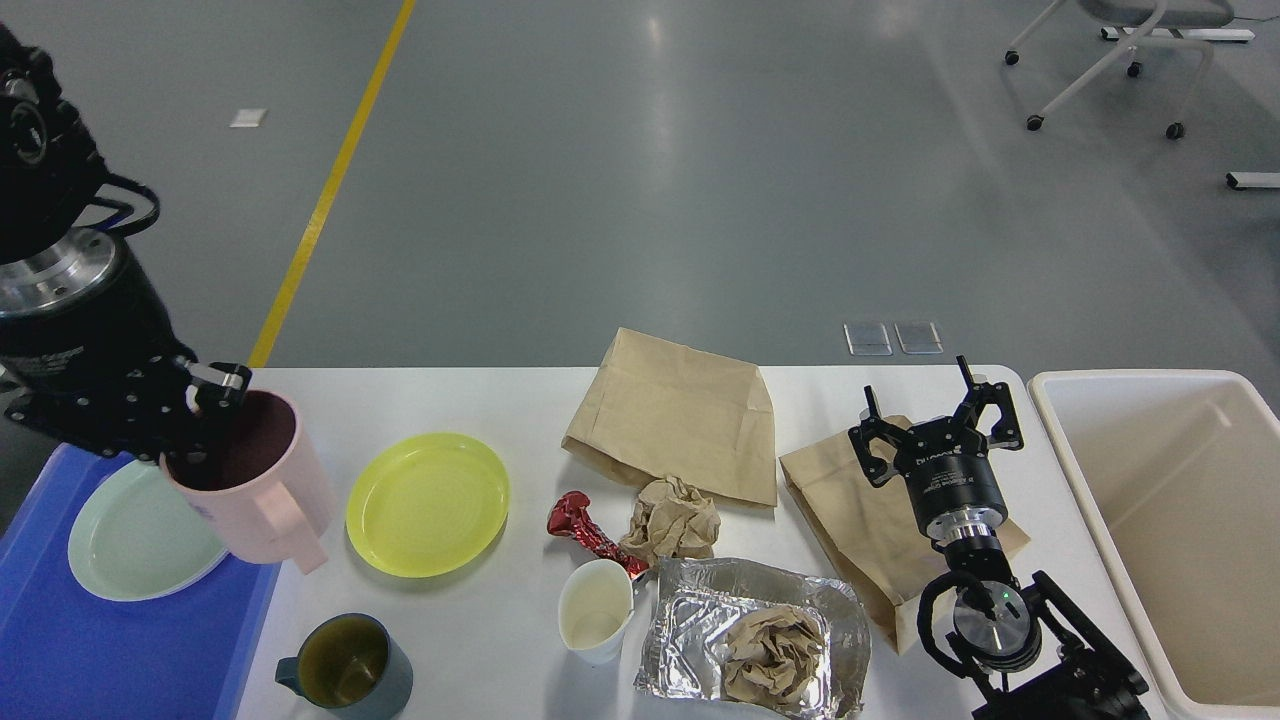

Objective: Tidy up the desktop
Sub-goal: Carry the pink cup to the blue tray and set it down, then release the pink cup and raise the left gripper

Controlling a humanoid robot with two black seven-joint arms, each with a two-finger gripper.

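**Pink mug held over the tray's right edge**

The left gripper [205, 420] has its jaws clamped on the rim of the pale pink ceramic mug [255, 480], which hangs upright with its handle pointing down-right. The mug sits above the right border of the blue plastic tray [120, 640], partly covering the pale green round plate [125, 540]. Bare tray floor lies below and left of the mug, so the set-down likely goes that way. The right gripper [935, 415] rests with jaws spread over a brown paper bag [850, 520], well apart. The white rectangular tabletop [500, 400] carries a yellow plastic plate [428, 503].
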